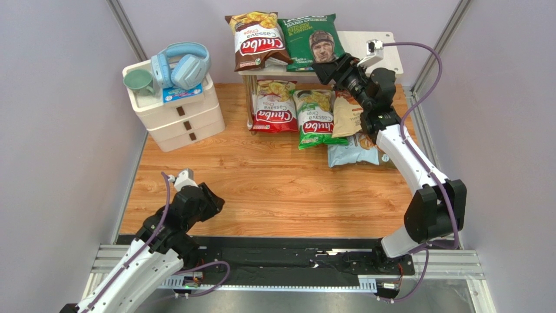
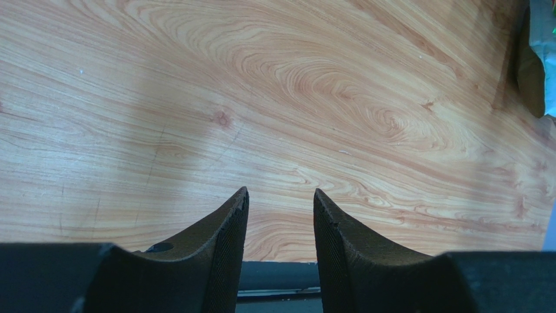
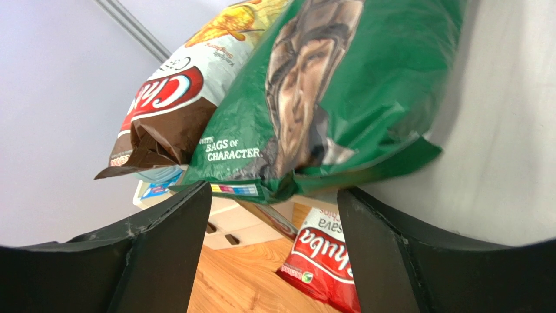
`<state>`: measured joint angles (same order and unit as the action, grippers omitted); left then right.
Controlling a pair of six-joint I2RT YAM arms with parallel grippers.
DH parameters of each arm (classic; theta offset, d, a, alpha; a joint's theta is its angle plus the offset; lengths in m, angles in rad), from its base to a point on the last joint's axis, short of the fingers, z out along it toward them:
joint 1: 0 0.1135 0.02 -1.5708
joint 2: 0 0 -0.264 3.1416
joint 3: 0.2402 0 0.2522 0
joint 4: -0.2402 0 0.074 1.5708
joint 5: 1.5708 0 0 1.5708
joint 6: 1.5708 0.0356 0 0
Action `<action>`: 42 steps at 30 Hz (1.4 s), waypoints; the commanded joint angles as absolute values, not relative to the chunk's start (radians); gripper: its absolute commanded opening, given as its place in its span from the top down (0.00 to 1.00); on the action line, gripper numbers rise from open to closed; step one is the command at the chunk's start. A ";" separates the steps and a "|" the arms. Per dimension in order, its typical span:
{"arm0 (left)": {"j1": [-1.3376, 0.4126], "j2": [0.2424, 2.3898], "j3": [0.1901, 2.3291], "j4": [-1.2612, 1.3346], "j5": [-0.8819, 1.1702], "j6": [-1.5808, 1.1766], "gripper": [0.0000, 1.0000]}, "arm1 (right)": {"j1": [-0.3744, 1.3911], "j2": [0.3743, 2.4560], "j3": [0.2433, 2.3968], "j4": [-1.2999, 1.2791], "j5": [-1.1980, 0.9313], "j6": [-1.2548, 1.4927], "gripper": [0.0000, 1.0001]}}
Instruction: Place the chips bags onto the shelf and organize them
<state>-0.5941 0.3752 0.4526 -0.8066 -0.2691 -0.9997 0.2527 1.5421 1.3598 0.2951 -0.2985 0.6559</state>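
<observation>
Closest in, the left gripper (image 2: 279,199) hangs low over bare counter (image 1: 261,189), its fingers partly apart with nothing between them. All the bags are well away from it, off toward the far right.

Moving rightward, the brown Chuba bag (image 1: 256,42) lies on the top board of the shelf (image 1: 388,62), just left of the right gripper (image 3: 274,189) with one corner over the dark green bag (image 1: 310,42). That dark green one sits right at the right gripper, whose jaws stand wide. The bag's crimped bottom edge lies between the fingers, but neither finger looks to be pressing on it.

Below that gripper, the red bag (image 1: 274,107), the green Chuba bag (image 1: 315,120) and the cream-orange bag (image 1: 346,116) are lined up under the top board. I can't tell whether they rest fully on the lower tier. The light blue bag (image 1: 352,153) lies on the counter behind the gripper, beside the arm and partly hidden by it.

These bags look light, puffy and slick, and the chips inside would crush. I'd say the flat sealed edge is the safest place to pinch, with gentle pressure.
</observation>
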 commanded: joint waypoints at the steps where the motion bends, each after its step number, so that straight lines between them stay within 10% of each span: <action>1: -0.595 0.391 0.456 -0.759 -0.255 -0.977 0.53 | 0.247 1.454 1.336 0.175 -0.215 0.585 0.21; 11: -0.595 0.474 0.457 -0.623 -0.174 -0.893 0.51 | 0.241 1.165 1.270 -0.247 -0.075 0.451 0.20; 23: -0.617 1.096 0.566 0.070 0.283 -0.761 0.42 | 0.232 0.663 0.947 -0.589 0.253 0.448 0.20; 42: -0.759 1.937 0.787 0.812 0.407 -1.063 0.40 | 0.224 0.595 0.943 -0.707 0.150 0.466 0.20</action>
<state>-0.7513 1.8870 0.7273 0.6586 0.4213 -1.0084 0.2276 0.6270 0.9295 -0.6800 0.1570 0.4808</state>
